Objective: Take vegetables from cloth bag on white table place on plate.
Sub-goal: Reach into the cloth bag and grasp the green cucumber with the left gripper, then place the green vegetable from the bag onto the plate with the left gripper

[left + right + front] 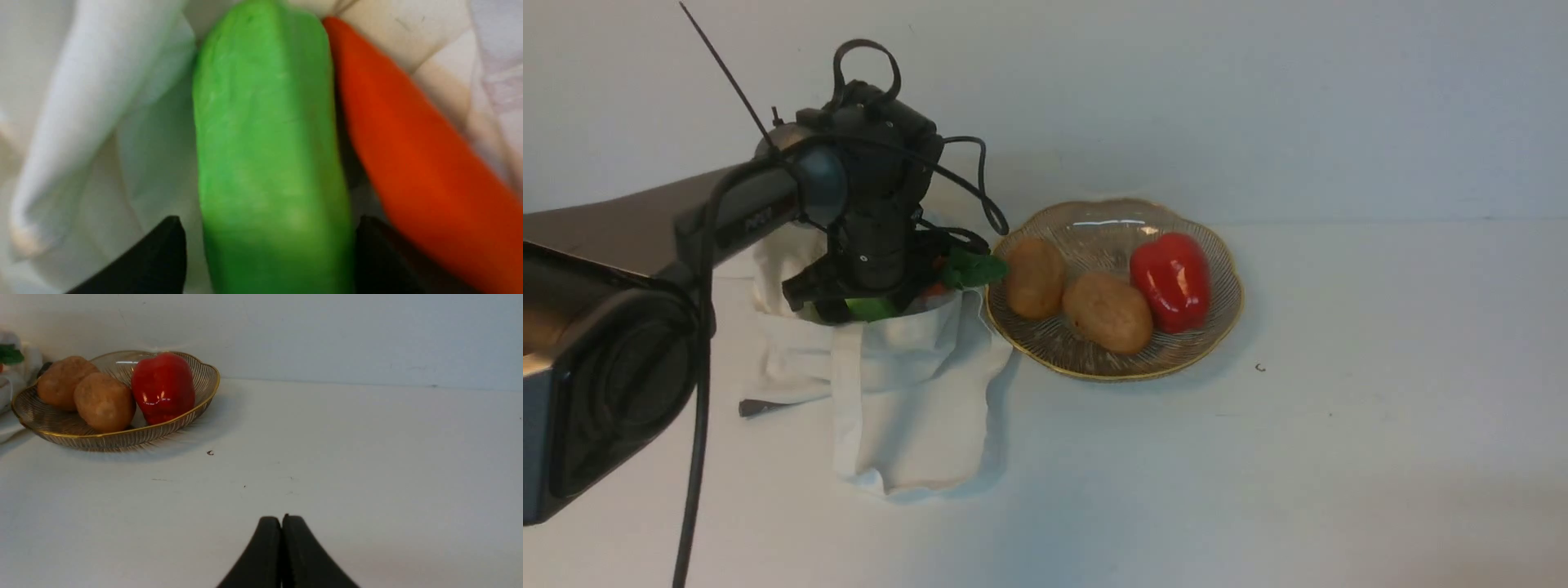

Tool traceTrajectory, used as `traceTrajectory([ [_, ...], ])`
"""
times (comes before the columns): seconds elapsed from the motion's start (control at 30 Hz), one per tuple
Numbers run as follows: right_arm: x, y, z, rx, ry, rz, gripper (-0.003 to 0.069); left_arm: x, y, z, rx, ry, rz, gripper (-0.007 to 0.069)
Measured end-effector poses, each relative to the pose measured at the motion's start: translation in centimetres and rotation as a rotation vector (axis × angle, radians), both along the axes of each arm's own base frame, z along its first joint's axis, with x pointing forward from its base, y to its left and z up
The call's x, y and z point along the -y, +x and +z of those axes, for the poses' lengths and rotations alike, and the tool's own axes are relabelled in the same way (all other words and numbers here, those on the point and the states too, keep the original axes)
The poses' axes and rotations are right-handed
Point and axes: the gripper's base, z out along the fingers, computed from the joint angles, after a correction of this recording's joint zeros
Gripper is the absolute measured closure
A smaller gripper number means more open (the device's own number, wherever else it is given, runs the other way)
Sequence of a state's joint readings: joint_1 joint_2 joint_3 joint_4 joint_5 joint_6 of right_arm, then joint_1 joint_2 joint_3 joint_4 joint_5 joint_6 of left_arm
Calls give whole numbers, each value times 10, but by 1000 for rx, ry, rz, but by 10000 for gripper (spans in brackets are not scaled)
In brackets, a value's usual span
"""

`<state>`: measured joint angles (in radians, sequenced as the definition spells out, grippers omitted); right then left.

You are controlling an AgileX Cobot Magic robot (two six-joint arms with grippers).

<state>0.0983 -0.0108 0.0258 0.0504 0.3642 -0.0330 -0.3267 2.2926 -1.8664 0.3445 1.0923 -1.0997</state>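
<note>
Left gripper (269, 222) wide open, holding nothing, green cucumber (253, 122) between its fingers (165, 253)

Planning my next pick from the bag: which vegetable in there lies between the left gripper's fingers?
The green cucumber-like one; the orange-red carrot lies outside them, beside one finger.

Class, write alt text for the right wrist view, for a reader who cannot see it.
A gold-rimmed glass dish on a white table holds two potatoes and a red pepper; the shut gripper points toward the table.
</note>
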Motion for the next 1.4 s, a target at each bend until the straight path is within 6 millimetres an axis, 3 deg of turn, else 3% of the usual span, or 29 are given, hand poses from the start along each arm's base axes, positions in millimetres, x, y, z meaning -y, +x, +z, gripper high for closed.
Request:
traceTrajectory([
  [0.17, 0, 0, 0, 0, 0, 0, 673, 0, 1, -16, -36, 16, -20, 137],
  [0.27, 0, 0, 0, 0, 0, 0, 673, 0, 1, -16, -50, 33, -87, 191],
  [0.33, 0, 0, 0, 0, 0, 0, 673, 0, 2, -15, -63, 48, -152, 254],
  [0.5, 0, 0, 0, 0, 0, 0, 673, 2, 4, 4, -62, 63, -252, 259],
  [0.57, 0, 0, 0, 0, 0, 0, 673, 4, 6, 44, -11, 42, -303, 259],
  [0.6, 0, 0, 0, 0, 0, 0, 673, 4, 5, 49, -5, 42, -314, 259],
  [0.73, 0, 0, 0, 0, 0, 0, 673, 9, 0, 117, 112, -14, -434, 259],
  [0.77, 0, 0, 0, 0, 0, 0, 673, 13, -4, 141, 156, -59, -499, 259],
  [0.87, 0, 0, 0, 0, 0, 0, 673, 25, -11, 164, 202, -151, -650, 259],
  [0.93, 0, 0, 0, 0, 0, 0, 673, 34, -13, 166, 210, -202, -730, 259],
  [1.03, 0, 0, 0, 0, 0, 0, 673, 58, -12, 153, 220, -244, -879, 259],
  [1.23, 0, 0, 0, 0, 0, 0, 673, 101, -2, 113, 261, -257, -922, 259],
  [1.3, 0, 0, 0, 0, 0, 0, 673, 122, 3, 91, 292, -257, -936, 259],
  [1.4, 0, 0, 0, 0, 0, 0, 673, 132, 6, 76, 311, -259, -946, 259],
])
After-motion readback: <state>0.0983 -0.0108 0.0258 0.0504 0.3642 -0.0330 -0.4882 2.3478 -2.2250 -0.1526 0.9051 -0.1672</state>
